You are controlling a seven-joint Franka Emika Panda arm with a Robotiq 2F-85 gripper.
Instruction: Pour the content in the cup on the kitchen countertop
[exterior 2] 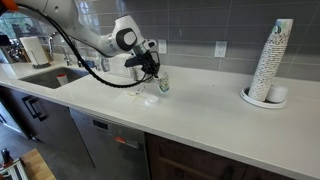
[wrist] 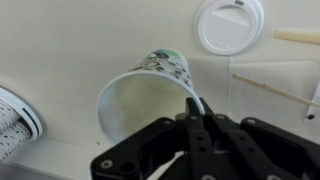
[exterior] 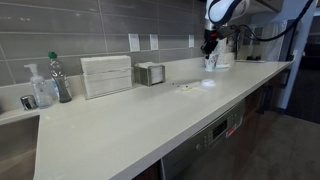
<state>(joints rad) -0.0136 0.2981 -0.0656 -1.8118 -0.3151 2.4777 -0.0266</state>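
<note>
My gripper (wrist: 197, 112) is shut on the rim of the small patterned paper cup (wrist: 150, 85), with one finger inside the wall. The cup is tilted, its mouth faces the wrist camera, and I see nothing inside it. In both exterior views the gripper (exterior: 210, 45) (exterior 2: 152, 68) holds the cup (exterior: 212, 62) (exterior 2: 163, 84) just above the cream-white countertop (exterior: 120, 130) (exterior 2: 200, 120). A lid, wooden stirrers and a napkin lie on the counter beside the cup.
A tall stack of white cups (exterior 2: 270, 60) stands on the counter, with its edge in the wrist view (wrist: 15, 120). A white lid (wrist: 229, 24) and wooden stirrers (wrist: 275, 92) lie near the cup. Bottles (exterior: 45, 85), a napkin box (exterior: 105, 75) and a metal holder (exterior: 150, 73) line the wall. A sink (exterior 2: 50, 75) is at the end.
</note>
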